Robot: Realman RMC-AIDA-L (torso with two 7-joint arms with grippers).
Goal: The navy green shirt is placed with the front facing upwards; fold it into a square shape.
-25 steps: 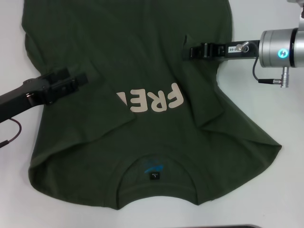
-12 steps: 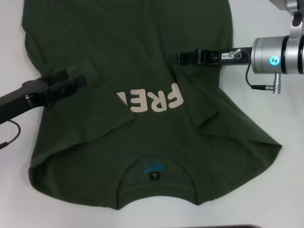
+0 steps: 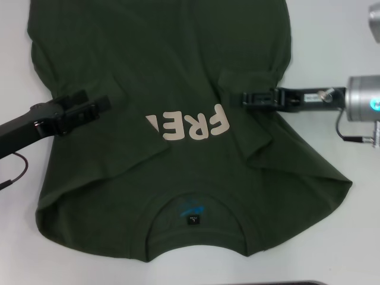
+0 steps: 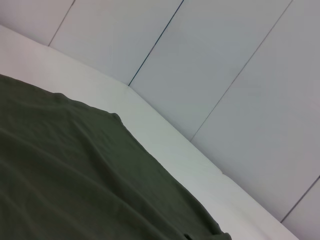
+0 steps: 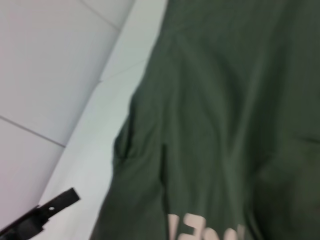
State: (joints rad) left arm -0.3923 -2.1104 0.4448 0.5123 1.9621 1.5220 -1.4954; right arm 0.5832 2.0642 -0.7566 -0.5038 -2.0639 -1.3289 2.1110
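Observation:
The navy green shirt (image 3: 172, 77) lies spread on the white table (image 3: 332, 35), collar (image 3: 193, 208) nearest me, cream lettering (image 3: 193, 126) partly covered by a fold on its left. Both sides are folded inward. My left gripper (image 3: 98, 105) rests over the shirt's left folded edge. My right gripper (image 3: 244, 97) hovers over the right side, just below a folded sleeve edge (image 3: 249, 74). The left wrist view holds only shirt cloth (image 4: 75, 175), table and wall panels. In the right wrist view I see the shirt (image 5: 225, 100) and, far off, the left gripper (image 5: 52, 206).
White table surface surrounds the shirt, with bare room at the right (image 3: 338, 154) and at the near left (image 3: 18, 249). A dark edge (image 3: 285, 283) shows at the table's front. Pale wall panels (image 4: 225, 60) stand behind the table. A cable (image 3: 15, 169) hangs from the left arm.
The right gripper carried the sleeve edge inward, then drew back to the right and toward me, leaving the fold lying on the shirt. The left gripper shifted only slightly.

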